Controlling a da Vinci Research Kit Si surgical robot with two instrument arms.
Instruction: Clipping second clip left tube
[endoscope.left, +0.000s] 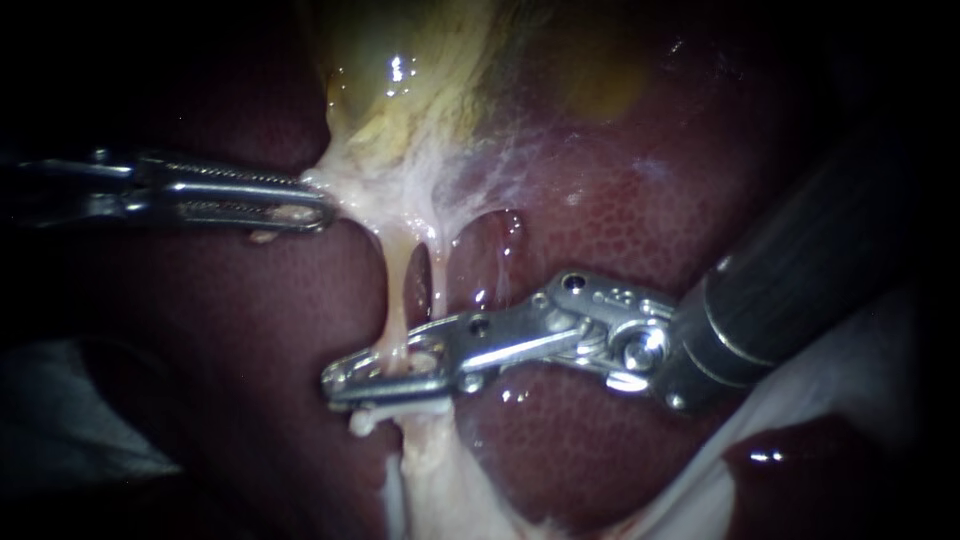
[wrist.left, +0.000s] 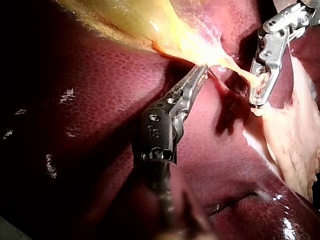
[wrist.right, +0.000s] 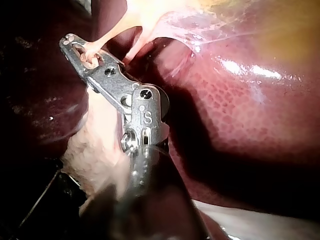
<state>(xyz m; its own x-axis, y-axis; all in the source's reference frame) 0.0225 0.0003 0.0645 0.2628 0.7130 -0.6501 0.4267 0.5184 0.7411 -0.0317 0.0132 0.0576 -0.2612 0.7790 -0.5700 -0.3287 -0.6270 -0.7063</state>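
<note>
Two pale tubes run down from the yellowish gallbladder (endoscope.left: 420, 60) over the dark red liver (endoscope.left: 620, 230). My right instrument (endoscope.left: 385, 378) reaches in from the right, its slotted jaws shut across the left tube (endoscope.left: 397, 300); the right wrist view shows the same grip (wrist.right: 75, 47). A small white clip (endoscope.left: 362, 418) sits on that tube just below the jaws. The right tube (endoscope.left: 441, 280) runs free beside them. My left instrument (endoscope.left: 318, 205) is shut on pale tissue at the gallbladder's lower end and holds it taut, as the left wrist view (wrist.left: 202, 70) confirms.
Pale fatty tissue (endoscope.left: 440, 480) spreads below the clip where the tubes end. A whitish sheet (endoscope.left: 850, 400) lies under the right instrument's shaft. Liver surface surrounds the tubes on both sides.
</note>
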